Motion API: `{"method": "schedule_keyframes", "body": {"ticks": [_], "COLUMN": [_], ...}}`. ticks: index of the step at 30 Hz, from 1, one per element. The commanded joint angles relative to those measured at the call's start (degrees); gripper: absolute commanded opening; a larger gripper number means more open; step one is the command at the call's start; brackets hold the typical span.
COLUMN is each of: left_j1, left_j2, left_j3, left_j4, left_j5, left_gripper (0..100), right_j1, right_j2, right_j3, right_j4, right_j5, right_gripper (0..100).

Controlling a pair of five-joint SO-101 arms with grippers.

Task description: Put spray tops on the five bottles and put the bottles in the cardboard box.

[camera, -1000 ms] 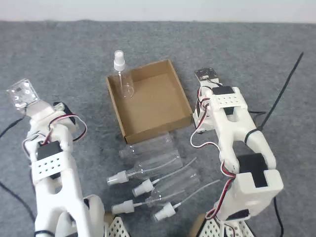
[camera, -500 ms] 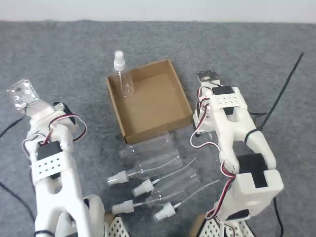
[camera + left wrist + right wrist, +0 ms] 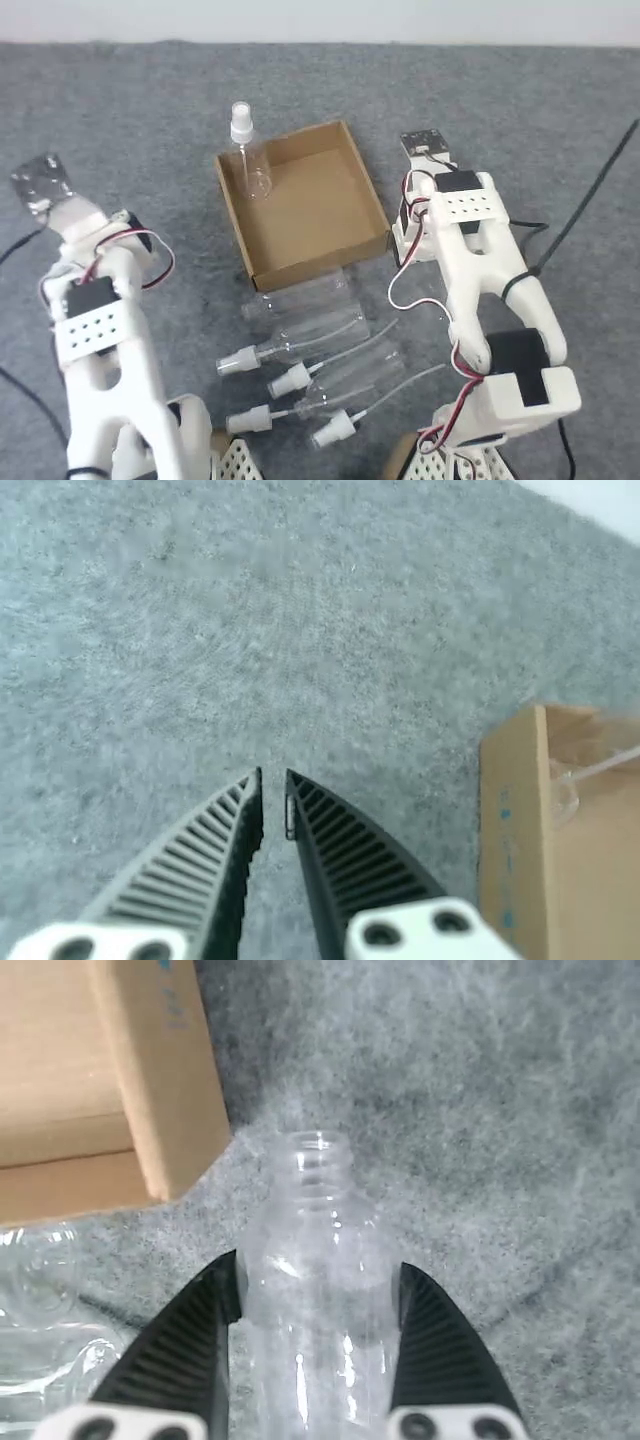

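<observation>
Done: 1 capped bottle (image 3: 257,172) leans in cardboard box (image 3: 320,262), at its far-left corner.
Left: 4 of 5 by my count, none capped or boxed yet.
R gripper (image 3: 318,1265): clamped on open-neck bottle (image 3: 315,1210), just off box's near-right corner.
L gripper (image 3: 272,778): jaws nearly together, empty, over grey mat (image 3: 200,630) toward surface's left edge.
spray tops (image 3: 288,380): 4 loose w/ dip tubes, by surface's near edge.
uncapped bottles (image 3: 300,295): lying btw box and tops; exact no. hard to tell.

Bright, even light from above; faint shadows; the bottle (image 3: 315,1215) in the right gripper (image 3: 317,1268) glints softly.
</observation>
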Motion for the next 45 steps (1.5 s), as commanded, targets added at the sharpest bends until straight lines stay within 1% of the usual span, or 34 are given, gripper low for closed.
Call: {"method": "schedule_keyframes", "body": {"ticks": [1, 5, 7, 12, 14, 16, 18, 20, 22, 26, 31, 35, 40, 45], "left_j1": [0.4, 2.0, 2.5, 2.6, 2.6, 2.6, 4.0, 6.9, 9.6, 12.3, 12.2, 13.1, 17.0, 18.9], "left_j2": [-2.6, -2.6, -2.6, -2.6, -2.6, -2.6, -2.6, -2.6, -2.6, -2.6, -2.6, -2.6, -2.6, -2.6], "left_j3": [-10.7, -17.0, -19.5, -22.8, -23.3, -23.9, -24.1, -24.0, -24.0, -24.3, -24.0, -24.9, -25.3, -24.9], "left_j4": [12.6, 23.2, 27.3, 35.0, 37.4, 39.6, 41.8, 44.4, 47.4, 49.8, 50.3, 55.6, 62.7, 63.5], "left_j5": [-4.2, -8.4, -10.3, -13.3, -15.7, -18.3, -21.4, -24.9, -26.7, -29.1, -34.6, -38.8, -44.6, -45.7], "left_gripper": [3, 4, 5, 15, 19, 20, 20, 20, 20, 20, 20, 20, 20, 20], "right_j1": [0.5, 1.3, 2.3, 4.2, 4.3, 4.3, 4.2, 4.2, 4.2, 4.3, 4.3, 4.3, 4.3, 4.3], "right_j2": [-4.4, -4.3, -4.3, -4.4, -4.4, -4.4, -4.4, -4.4, -4.3, -4.0, -3.8, -3.8, -3.7, -3.7], "right_j3": [-0.1, -0.1, -0.3, -0.2, 0.0, 0.0, 0.1, 0.1, 0.1, 0.1, 0.1, 0.1, 0.1, 0.1], "right_j4": [-0.9, -1.0, -1.0, -2.9, -3.7, -3.6, -3.6, -3.6, -3.8, -4.2, -4.3, -4.3, -4.3, -4.3], "right_j5": [-0.7, -1.0, -3.1, -4.0, -4.0, -4.0, -4.0, -4.0, -4.0, -4.0, -4.0, -4.0, -4.0, -4.0], "right_gripper": [4.1, 4.1, 4.1, 4.1, 4.1, 4.1, 4.1, 4.1, 4.1, 4.1, 4.1, 4.1, 4.1, 4.1]}}
